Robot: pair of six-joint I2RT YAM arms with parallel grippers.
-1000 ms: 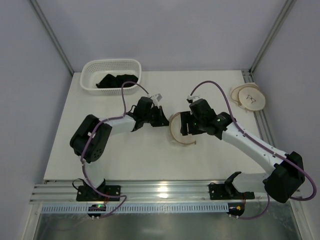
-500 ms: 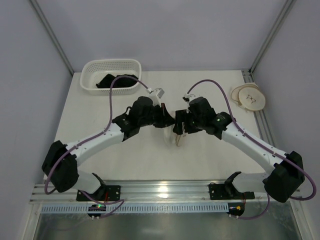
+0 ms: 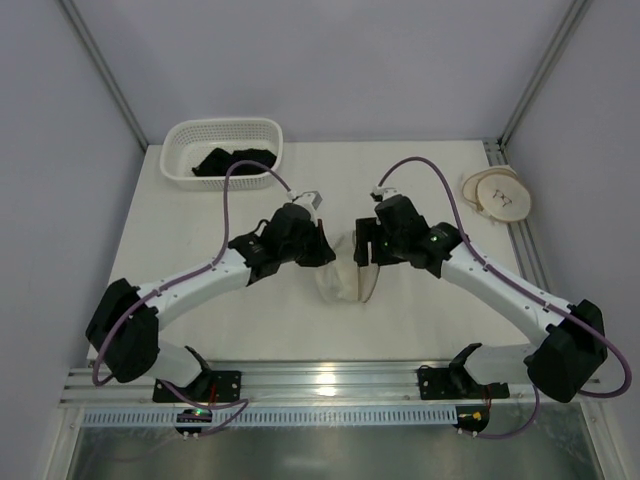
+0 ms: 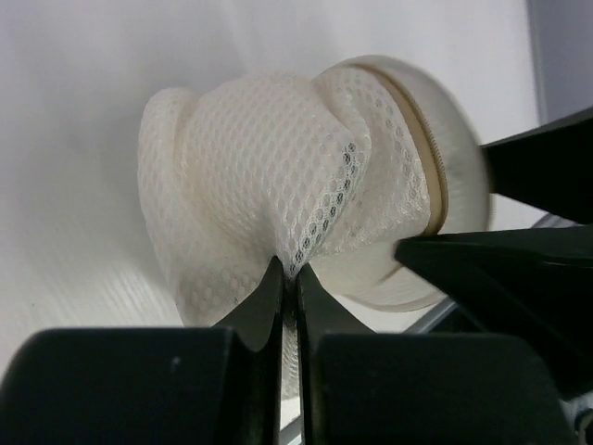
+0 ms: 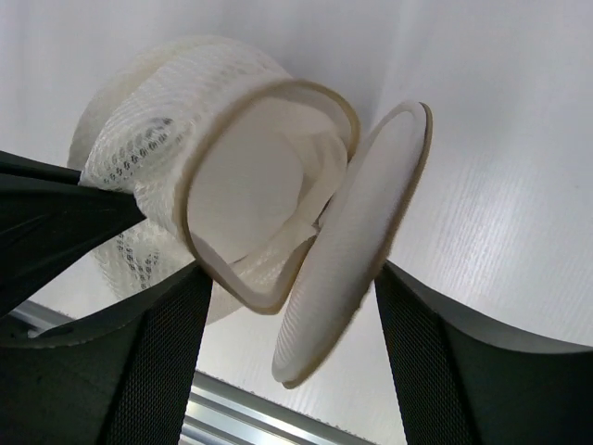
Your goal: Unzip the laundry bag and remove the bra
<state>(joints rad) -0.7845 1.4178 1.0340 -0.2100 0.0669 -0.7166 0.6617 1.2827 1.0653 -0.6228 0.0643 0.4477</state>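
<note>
The laundry bag (image 3: 343, 281), a cream mesh drum with a brown rim, lies on its side at mid-table between both grippers. My left gripper (image 3: 325, 258) is shut on a pinch of its mesh wall (image 4: 289, 269). In the right wrist view the bag (image 5: 157, 120) is unzipped, its round lid (image 5: 357, 241) hanging open beside the mouth. My right gripper (image 3: 366, 252) is open, its fingers either side of the rim and lid (image 5: 292, 278). Inside the mouth I see only pale fabric. I cannot make out the bra.
A white lattice basket (image 3: 180, 140) with black cloth (image 3: 235, 160) stands at the back left. A round cream piece with brown edging and a dark mark (image 3: 497, 195) lies at the table's right edge. The aluminium rail (image 3: 330, 385) runs along the front.
My left arm reached in and shut on the bag's mesh. The bag went from flat to on edge, and now lies on its side, stretched leftward. My right gripper stayed at its rim.
</note>
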